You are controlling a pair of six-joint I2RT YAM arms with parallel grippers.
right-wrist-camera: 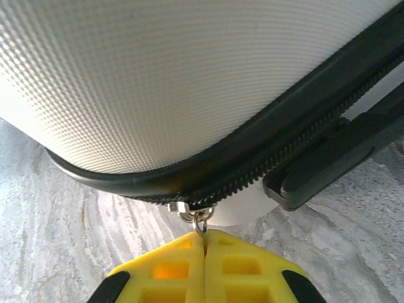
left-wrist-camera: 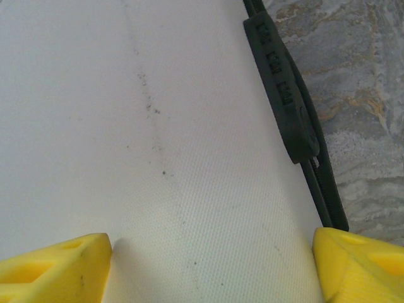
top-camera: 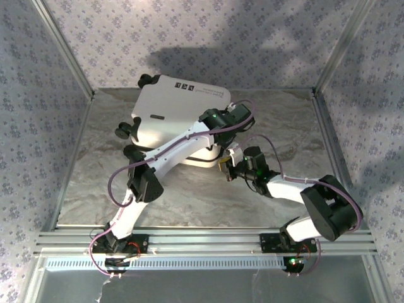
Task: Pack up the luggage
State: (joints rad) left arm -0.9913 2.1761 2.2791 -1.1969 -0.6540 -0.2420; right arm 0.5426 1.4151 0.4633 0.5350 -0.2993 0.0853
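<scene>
White luggage (top-camera: 180, 117): right tool (right-wrist-camera: 204, 252), clamped shut on the zipper pull (right-wrist-camera: 199, 219), should haul along the track (right-wrist-camera: 278, 161) while the wide-open, empty left tool (left-wrist-camera: 211, 265) steadies it from above.

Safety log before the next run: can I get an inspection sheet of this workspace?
Surface: grey marbled table.
Job's things: white luggage lies at the far left; zip pull at its near corner.
Clutter: nothing seen.
Grippers: left gripper open, over the shell; right gripper shut on the zip pull.
Cables: purple cables loop along both arms.
Surroundings: patterned walls, metal frame.
</scene>
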